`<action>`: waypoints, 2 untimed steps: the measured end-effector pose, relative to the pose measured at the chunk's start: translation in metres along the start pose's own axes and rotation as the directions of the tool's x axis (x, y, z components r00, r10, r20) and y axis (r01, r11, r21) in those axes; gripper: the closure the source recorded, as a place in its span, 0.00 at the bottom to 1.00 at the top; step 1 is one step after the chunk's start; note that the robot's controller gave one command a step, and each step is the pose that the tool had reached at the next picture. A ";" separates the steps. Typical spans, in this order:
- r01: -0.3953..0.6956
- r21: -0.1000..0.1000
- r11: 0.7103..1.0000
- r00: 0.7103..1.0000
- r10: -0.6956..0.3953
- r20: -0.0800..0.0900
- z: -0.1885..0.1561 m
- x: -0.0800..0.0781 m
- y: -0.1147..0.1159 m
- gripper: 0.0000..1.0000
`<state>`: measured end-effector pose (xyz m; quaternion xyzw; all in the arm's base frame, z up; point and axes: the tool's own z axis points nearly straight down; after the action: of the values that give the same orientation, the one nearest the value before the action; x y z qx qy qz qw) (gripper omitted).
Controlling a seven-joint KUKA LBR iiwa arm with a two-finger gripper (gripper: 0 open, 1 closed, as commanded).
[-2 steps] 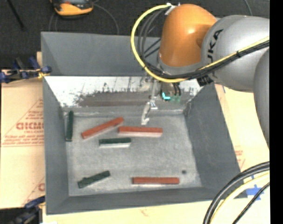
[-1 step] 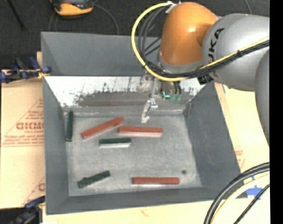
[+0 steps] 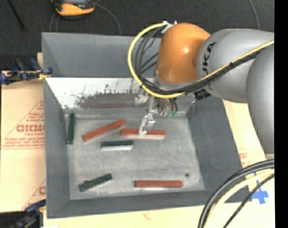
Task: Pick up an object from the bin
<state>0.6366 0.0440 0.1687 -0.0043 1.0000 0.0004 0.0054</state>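
Sticks lie scattered on the floor of the grey metal bin (image 3: 56,151). Nearest are a flat red bar (image 3: 158,184) and a dark green bar (image 3: 95,182), and beyond them is a green bar with a white edge (image 3: 116,145). Farther back, at mid-bin, lies a long red bar with a pale edge (image 3: 156,133). The gripper (image 3: 146,125) is directly over its middle. Whether the gripper is spread or closed cannot be told.

orange handheld device (image 3: 72,1) | on dark floor (image 3: 20,13) | upper left | thin cable (image 3: 107,9) attached
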 end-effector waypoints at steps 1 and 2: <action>0.058 0.001 0.998 0.998 -0.058 -0.006 0.077 0.015 0.004 1.00; 0.058 0.001 0.998 0.998 -0.058 -0.006 0.077 0.015 0.004 1.00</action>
<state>0.6222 0.0480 0.0919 -0.0335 0.9994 -0.0002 0.0024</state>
